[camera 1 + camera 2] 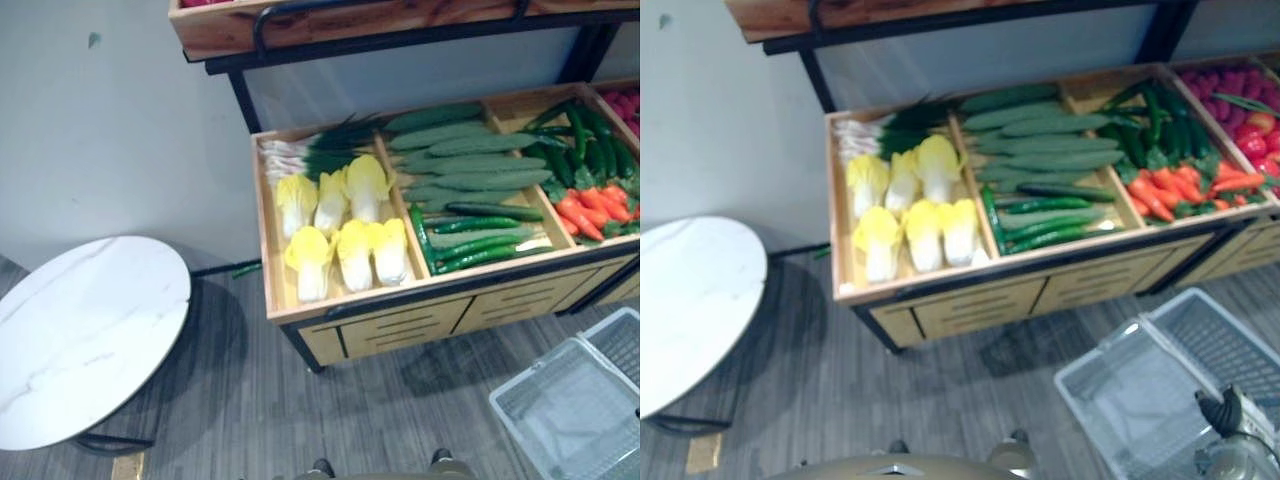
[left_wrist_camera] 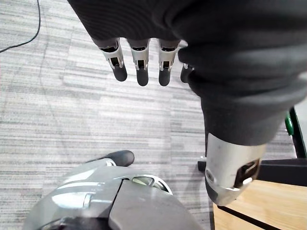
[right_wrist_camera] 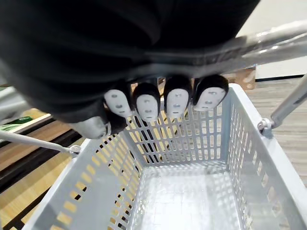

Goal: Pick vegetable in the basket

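Note:
A wooden stand holds vegetables in compartments: yellow-white cabbages [image 1: 340, 225] at the left, scallions [image 1: 310, 150] behind them, long cucumbers [image 1: 470, 160] in the middle, green peppers [image 1: 590, 135] and carrots [image 1: 590, 210] at the right. An empty grey plastic basket [image 1: 1070, 380] hangs low at the right, in front of the stand. My right hand [image 3: 163, 100] is curled round its metal handle [image 3: 273, 38]. My left hand [image 2: 139, 62] hangs at my side over the floor, fingers straight, holding nothing.
A round white marble-top table [image 1: 80, 330] stands at the left on the grey plank floor. An upper wooden shelf [image 1: 300, 25] overhangs the back of the stand. Red produce [image 1: 1250, 110] fills the far right compartment.

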You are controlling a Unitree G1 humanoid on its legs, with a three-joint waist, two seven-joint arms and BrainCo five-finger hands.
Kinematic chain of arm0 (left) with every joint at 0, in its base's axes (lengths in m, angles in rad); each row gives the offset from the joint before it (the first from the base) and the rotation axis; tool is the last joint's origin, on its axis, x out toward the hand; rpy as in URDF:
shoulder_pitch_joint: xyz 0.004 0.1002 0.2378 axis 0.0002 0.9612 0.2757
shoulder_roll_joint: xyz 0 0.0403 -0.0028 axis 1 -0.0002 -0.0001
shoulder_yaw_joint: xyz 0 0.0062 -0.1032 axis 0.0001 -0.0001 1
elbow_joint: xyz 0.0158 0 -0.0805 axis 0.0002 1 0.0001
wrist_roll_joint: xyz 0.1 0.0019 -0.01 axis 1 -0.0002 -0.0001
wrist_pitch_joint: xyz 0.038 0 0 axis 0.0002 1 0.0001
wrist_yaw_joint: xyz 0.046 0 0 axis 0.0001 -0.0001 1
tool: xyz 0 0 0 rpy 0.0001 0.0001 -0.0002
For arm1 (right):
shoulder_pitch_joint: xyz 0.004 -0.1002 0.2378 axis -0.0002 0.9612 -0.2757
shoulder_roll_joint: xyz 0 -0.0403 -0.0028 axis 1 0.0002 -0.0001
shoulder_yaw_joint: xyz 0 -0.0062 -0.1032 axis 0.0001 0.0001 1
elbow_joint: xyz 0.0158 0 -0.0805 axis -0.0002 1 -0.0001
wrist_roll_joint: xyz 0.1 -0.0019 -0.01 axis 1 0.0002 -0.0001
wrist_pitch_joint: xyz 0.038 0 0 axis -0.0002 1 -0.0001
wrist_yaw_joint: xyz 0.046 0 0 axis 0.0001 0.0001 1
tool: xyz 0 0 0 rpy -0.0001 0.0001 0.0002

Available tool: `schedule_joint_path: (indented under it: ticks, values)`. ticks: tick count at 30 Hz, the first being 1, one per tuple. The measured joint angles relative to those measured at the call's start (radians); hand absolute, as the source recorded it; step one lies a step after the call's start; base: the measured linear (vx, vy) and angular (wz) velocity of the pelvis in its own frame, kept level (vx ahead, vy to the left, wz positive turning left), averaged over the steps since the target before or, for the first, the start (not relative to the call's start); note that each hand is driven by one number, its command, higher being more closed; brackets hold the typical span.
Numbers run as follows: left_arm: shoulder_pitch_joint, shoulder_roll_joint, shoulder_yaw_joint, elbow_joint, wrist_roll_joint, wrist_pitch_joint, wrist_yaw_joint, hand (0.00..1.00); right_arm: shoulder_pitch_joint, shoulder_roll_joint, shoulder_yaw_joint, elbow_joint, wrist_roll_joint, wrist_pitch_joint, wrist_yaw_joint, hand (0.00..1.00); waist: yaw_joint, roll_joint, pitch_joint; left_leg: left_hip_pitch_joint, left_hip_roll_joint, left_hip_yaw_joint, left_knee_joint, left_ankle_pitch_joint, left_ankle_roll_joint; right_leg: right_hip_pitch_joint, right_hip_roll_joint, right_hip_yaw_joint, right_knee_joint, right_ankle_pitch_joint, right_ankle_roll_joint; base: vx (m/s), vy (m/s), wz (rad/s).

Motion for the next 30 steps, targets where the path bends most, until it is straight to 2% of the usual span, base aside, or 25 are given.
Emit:
schedule_joint_path:
  ticks: [4,9,12,14,17,20,22,28,30]
  values:
    - [-0.006,0.0,0.0,0.002,-0.001,-0.001,0.001,0.0,-0.032,0.001,-0.001,0.095,0.023,0.002,0.0,1.0,-0.018,0.006,0.001,0.009,-0.028,-0.006,-0.034,-0.004,0.007,-0.039,-0.013,0.049,0.036,-0.009,-0.003,-0.06,0.035,-0.16]
    - [-0.042,0.024,0.0,-0.012,-0.012,-0.001,0.02,0.0,-0.074,0.017,-0.016,0.28,0.029,0.032,0.0,1.0,-0.02,-0.016,0.013,0.035,-0.071,-0.01,-0.052,-0.003,0.015,-0.1,-0.061,0.103,0.184,-0.084,0.015,0.0,0.049,-0.08]
    - [-0.077,0.06,0.007,-0.101,-0.023,-0.007,0.07,0.0,-0.074,0.079,-0.039,0.342,0.083,0.047,-0.005,1.0,-0.02,-0.024,0.02,0.028,-0.078,-0.044,-0.082,0.022,0.027,-0.098,-0.04,0.139,0.163,-0.09,0.015,0.06,-0.001,0.21]
    - [-0.114,0.078,0.011,-0.172,-0.023,-0.028,0.106,0.0,-0.08,0.127,-0.067,0.379,0.111,0.048,-0.005,1.0,-0.019,-0.031,0.034,0.02,-0.085,-0.081,-0.102,0.041,0.037,-0.089,-0.036,0.139,0.158,-0.082,0.03,0.09,0.008,0.52]
    - [-0.191,0.09,0.04,-0.369,-0.029,-0.066,0.197,0.0,-0.082,0.254,-0.075,0.398,0.152,0.049,-0.007,1.0,-0.012,-0.058,0.075,0.019,-0.087,-0.151,-0.101,0.05,0.043,-0.033,-0.021,0.198,0.125,-0.08,0.034,0.1,0.017,0.64]
    - [-0.196,0.088,0.058,-0.459,-0.029,-0.079,0.243,0.0,-0.083,0.269,-0.075,0.396,0.161,0.045,-0.026,1.0,0.008,-0.067,0.074,0.017,-0.083,-0.153,-0.1,0.05,0.042,-0.025,-0.009,0.199,0.099,-0.08,0.032,0.1,-0.014,0.11]
    - [-0.189,0.08,0.076,-0.55,-0.028,-0.08,0.289,0.0,-0.082,0.272,-0.075,0.385,0.187,0.04,-0.029,1.0,0.01,-0.065,0.073,0.019,-0.077,-0.169,-0.095,0.051,0.042,-0.008,0.003,0.192,0.081,-0.083,0.027,0.16,-0.033,0.18]
    - [-0.198,0.05,0.066,-0.749,0.003,-0.081,0.351,0.0,-0.091,0.281,-0.064,0.358,0.196,0.027,-0.029,1.0,0.009,-0.057,0.069,0.04,-0.046,-0.164,-0.095,0.053,0.038,0.019,0.036,0.201,0.079,-0.094,0.008,0.07,-0.057,0.03]
    - [-0.211,0.043,0.053,-0.769,0.03,-0.08,0.359,0.0,-0.093,0.278,-0.056,0.341,0.196,0.025,-0.029,1.0,0.007,-0.053,0.068,0.047,-0.04,-0.151,-0.095,0.055,0.036,0.019,0.043,0.209,0.079,-0.094,0.008,0.0,-0.032,-0.16]
